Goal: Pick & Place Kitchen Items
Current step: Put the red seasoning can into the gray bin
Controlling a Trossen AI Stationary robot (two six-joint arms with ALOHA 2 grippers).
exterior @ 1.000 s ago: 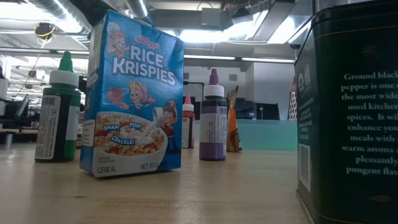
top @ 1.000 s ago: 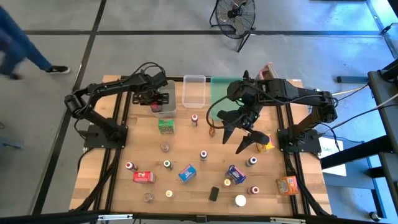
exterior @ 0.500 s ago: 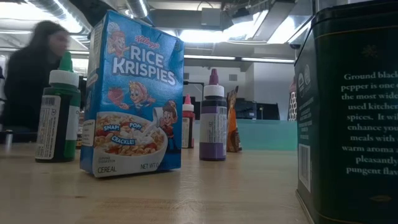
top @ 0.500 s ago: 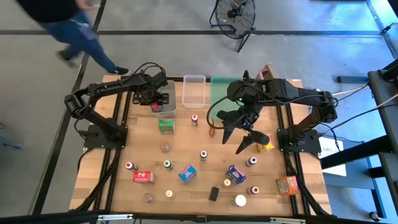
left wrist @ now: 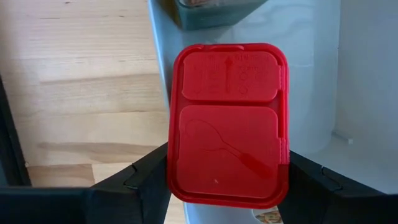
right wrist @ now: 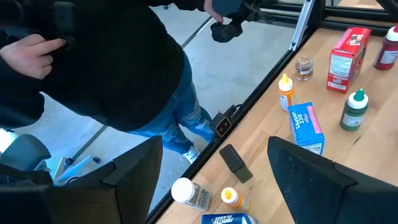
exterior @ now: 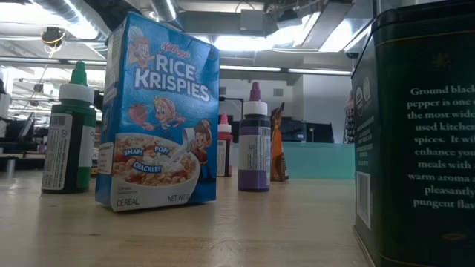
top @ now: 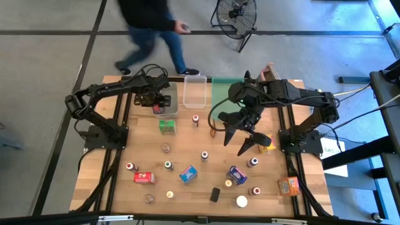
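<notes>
My left gripper (top: 156, 100) points down over a grey bin (top: 167, 111) at the table's far left, shut on a small container with a red rectangular lid (left wrist: 227, 124). Another item (left wrist: 211, 9) lies in the bin. My right gripper (top: 242, 134) hangs open and empty, high above the table's middle right (right wrist: 211, 180). Several kitchen items stand loose on the wood: a green box (top: 166, 125), a blue cereal box (top: 188, 174) (exterior: 159, 115), a red box (top: 144, 178), an orange box (top: 289, 185) and small bottles (exterior: 254, 144). My left gripper pinches the red-lidded container between its two fingers (left wrist: 146, 180), one on each long side of the lid (left wrist: 174, 168), near one end. The fingers come from above, pointing down. The lid faces up inside the bin; whether the container rests on the bin's floor I cannot tell.
A clear bin (top: 195, 90) and a green tray (top: 220, 94) stand at the far edge, with a pinkish grater (top: 267, 70) beside them. A person (top: 153, 28) walks on the floor just beyond the far edge. A dark tin (exterior: 419, 133) fills the low view's right.
Both arms have kept still. The person has walked along the floor behind the table's far edge, from the left toward the right.
</notes>
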